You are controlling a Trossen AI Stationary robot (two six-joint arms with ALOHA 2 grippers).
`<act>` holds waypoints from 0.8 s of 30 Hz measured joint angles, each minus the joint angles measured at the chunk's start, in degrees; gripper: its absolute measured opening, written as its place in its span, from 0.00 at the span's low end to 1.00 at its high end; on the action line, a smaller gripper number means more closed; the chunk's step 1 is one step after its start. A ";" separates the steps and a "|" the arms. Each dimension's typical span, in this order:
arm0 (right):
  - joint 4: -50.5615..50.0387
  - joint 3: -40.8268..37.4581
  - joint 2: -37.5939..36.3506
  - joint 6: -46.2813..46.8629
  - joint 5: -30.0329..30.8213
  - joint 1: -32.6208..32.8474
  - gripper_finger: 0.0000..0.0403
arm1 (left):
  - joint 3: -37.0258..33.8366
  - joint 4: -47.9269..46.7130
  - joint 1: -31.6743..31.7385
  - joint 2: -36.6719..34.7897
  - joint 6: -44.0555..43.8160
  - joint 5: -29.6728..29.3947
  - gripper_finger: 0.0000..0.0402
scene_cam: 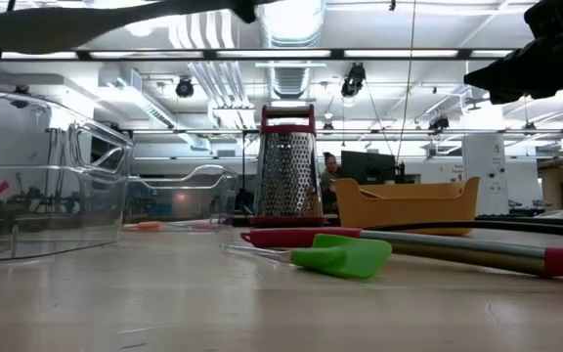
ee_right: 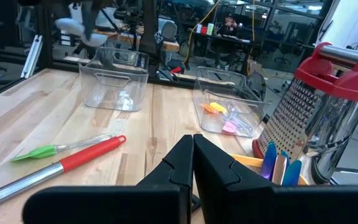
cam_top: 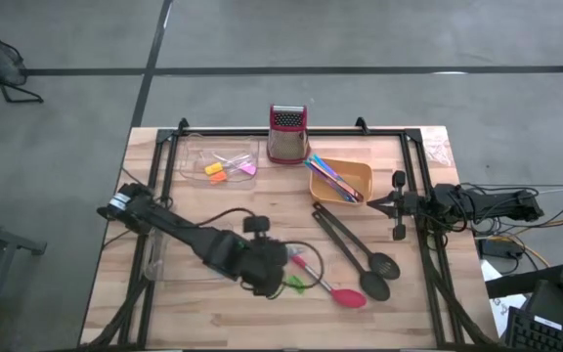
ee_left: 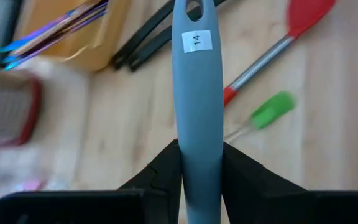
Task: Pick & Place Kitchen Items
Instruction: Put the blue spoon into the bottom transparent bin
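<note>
Jaws of the left gripper (ee_left: pixel 201 163) are closing on the handle of the grey-blue spatula (ee_left: pixel 196 93), one dark finger pressing each side, so they are standing only as far apart as the handle is thick. The handle is running forward from between the fingers, its labelled, holed end pointing away from the wrist, and the low view is showing the spatula's blade riding high above the table, so the tool is being carried clear of the wood. Ahead of and below the jaws, the red-headed spoon (ee_left: pixel 278 46) and a green-tipped utensil (ee_left: pixel 272 111) are lying on the table, with the two black spoons, one of them slotted, beyond them. Farther ahead and to one side, the orange bowl (cam_top: pixel 353 176) is holding the thin coloured sticks (cam_top: pixel 332 179), and the box grater (cam_top: pixel 287 134) is standing just behind it. An empty clear tray (ee_right: pixel 115 78) is sitting to the outer side of the left arm; a second clear tray (cam_top: pixel 221 163) is holding small blocks. The right gripper (ee_right: pixel 193 163) is waiting with its fingers pressed together on nothing, by the table's right edge. The step in hand appears to be transport after the lift. The next move is likely calling for carrying the spatula over a receiving tray and parting the fingers while still high above the table; which tray is intended cannot be told.
</note>
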 joint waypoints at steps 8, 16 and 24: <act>0.01 0.00 0.02 0.01 0.02 -0.02 0.02 | -12.78 -2.61 -4.51 -7.58 -12.85 -6.33 0.22; 0.00 0.00 0.00 0.01 0.02 -0.02 0.02 | -35.43 5.86 -8.57 -22.28 -21.23 -9.47 0.23; 0.00 0.00 0.01 0.01 -0.01 -0.02 0.02 | -52.61 13.96 -10.47 -34.03 -25.57 -5.02 0.23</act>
